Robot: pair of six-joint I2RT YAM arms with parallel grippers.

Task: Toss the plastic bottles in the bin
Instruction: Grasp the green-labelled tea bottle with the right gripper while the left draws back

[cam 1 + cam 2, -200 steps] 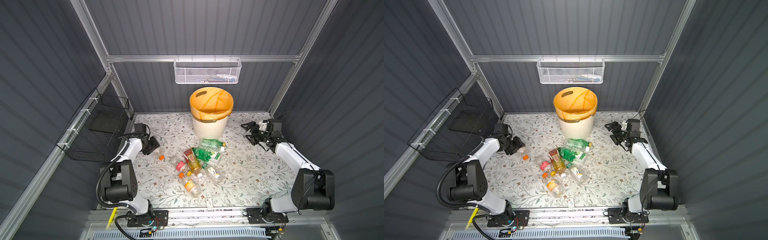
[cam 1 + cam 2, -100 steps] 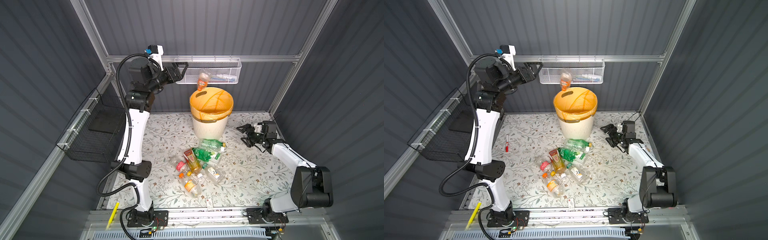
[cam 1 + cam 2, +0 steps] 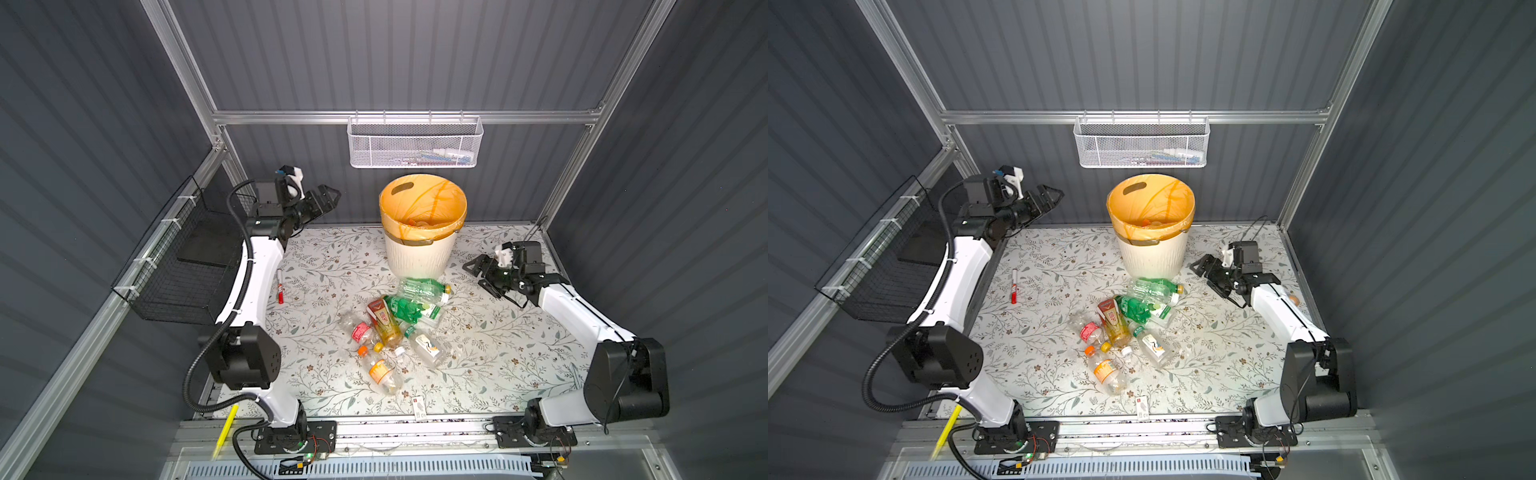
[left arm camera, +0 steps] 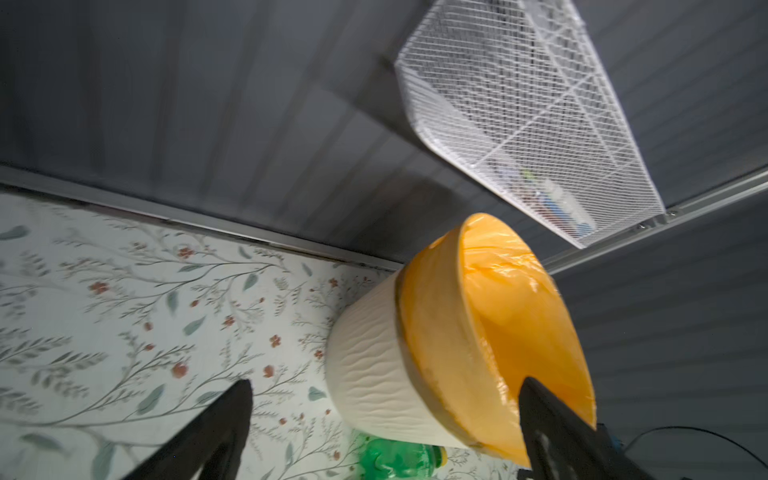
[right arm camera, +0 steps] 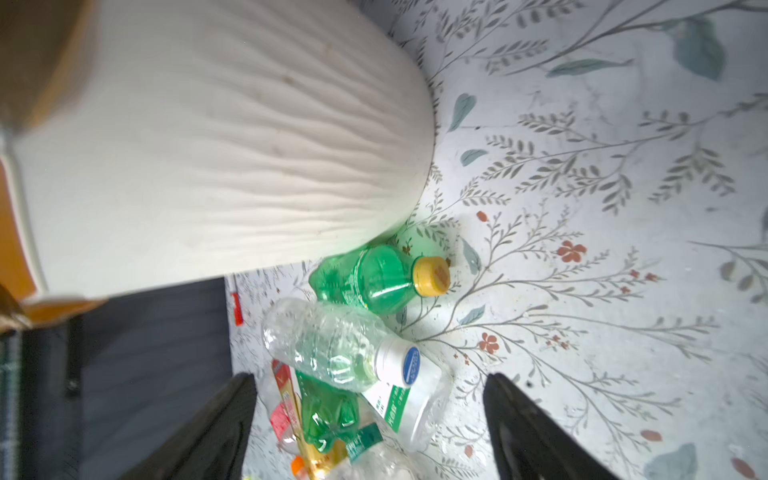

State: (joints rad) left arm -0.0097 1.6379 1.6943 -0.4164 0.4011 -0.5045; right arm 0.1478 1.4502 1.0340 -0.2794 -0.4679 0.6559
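The bin (image 3: 419, 254), cream-white with an orange liner, stands at the back middle in both top views (image 3: 1152, 257); something orange lies at its bottom. Several plastic bottles (image 3: 395, 320) lie in a pile in front of it. A green bottle (image 5: 370, 278) with a yellow cap rests against the bin's foot, beside a clear bottle (image 5: 328, 345) with a white cap. My left gripper (image 3: 329, 195) hangs open and empty in the air left of the bin (image 4: 370, 374). My right gripper (image 3: 478, 275) is open, low to the right of the pile, and points at it.
A white mesh basket (image 3: 415, 145) hangs on the back wall above the bin. A black wire basket (image 3: 183, 266) is fixed to the left wall. A red-and-white marker (image 3: 280, 286) lies on the floral mat at left, a small white card (image 3: 419, 405) near the front edge.
My left arm swung up from the table with a bottle, let it fly toward the bin, and has since dropped lower, open and empty. The right gripper moved slightly toward the pile.
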